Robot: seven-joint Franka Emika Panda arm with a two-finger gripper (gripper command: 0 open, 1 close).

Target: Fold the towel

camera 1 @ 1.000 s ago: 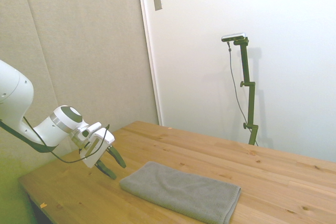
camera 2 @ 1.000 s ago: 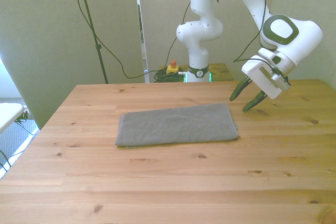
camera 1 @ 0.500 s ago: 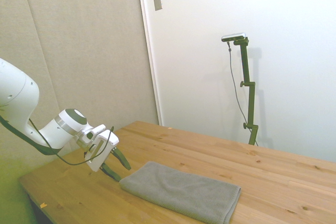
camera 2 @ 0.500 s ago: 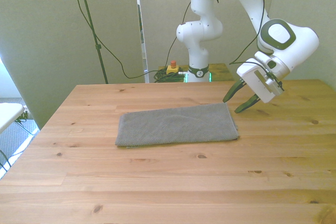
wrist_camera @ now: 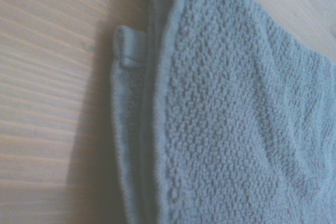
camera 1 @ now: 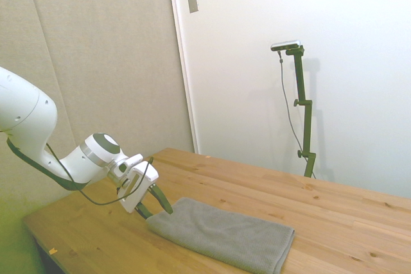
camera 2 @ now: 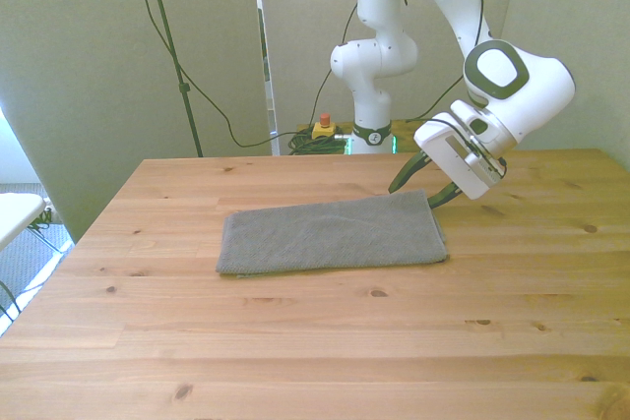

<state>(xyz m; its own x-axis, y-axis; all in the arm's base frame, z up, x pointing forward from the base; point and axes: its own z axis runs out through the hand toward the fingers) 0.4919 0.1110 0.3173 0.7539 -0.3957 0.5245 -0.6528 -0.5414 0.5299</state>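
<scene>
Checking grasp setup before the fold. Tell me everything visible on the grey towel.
The plain medium-grey rectangular towel of fuzzy terry-like cloth lies flat on the wooden table, long side across the front view. The wrist view shows layered hemmed edges, so it looks already folded at least once. The white end effector, fingers open, hangs at its far corner on the front view's right; contact cannot be told.
</scene>
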